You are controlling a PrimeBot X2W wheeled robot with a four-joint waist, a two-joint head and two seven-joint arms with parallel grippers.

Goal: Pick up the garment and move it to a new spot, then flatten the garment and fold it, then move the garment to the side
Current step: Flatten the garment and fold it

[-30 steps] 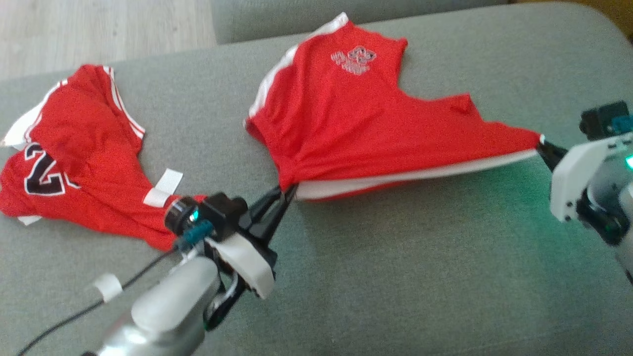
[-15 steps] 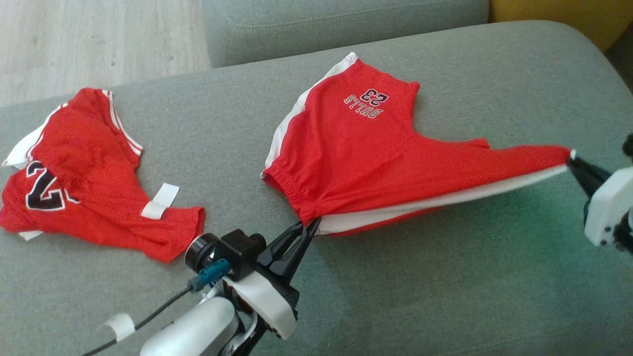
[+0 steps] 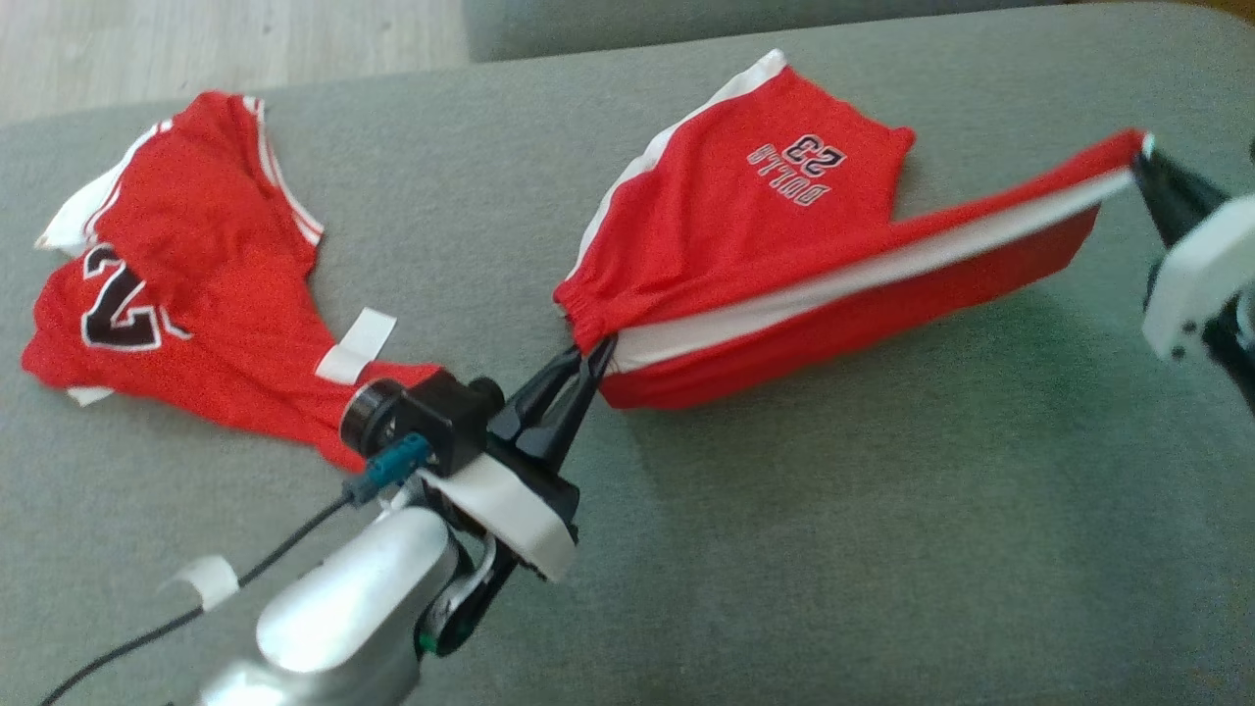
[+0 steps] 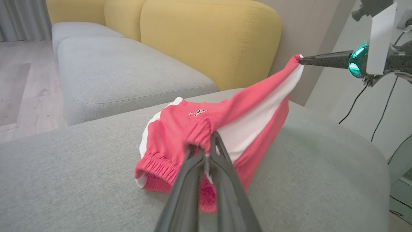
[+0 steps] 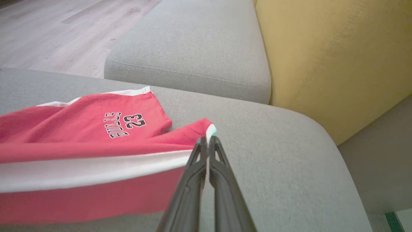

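Red mesh jersey (image 3: 167, 284): crumpled at nine o'clock on the grey fabric cushion (image 3: 882, 510); its black number is partly folded under and unreadable.
Left gripper (image 3: 591, 361): clenched on the waistband corner.
Red shorts with a white side stripe (image 3: 745, 196): stretched between both grippers, near edge raised, far leg lying on the cushion.
Right gripper (image 3: 1142, 162): at three o'clock, clenched on the hem corner; its body is cut off by the frame edge.
Second grey upholstered cushion (image 4: 209, 38): behind, at twelve o'clock.

**Shorts (image 3: 745, 216) strung between my two pincers over the sofa seat (image 3: 833, 539)**

My left pincer (image 3: 593, 358) has the waistband corner and my right pincer (image 3: 1142, 162) the leg hem. The far half lies on the seat beyond the left pincer. A jersey (image 3: 186, 284) lies on the seat left of that pincer, apart from the shorts. A second cushion (image 5: 193, 42) sits beyond the right pincer.
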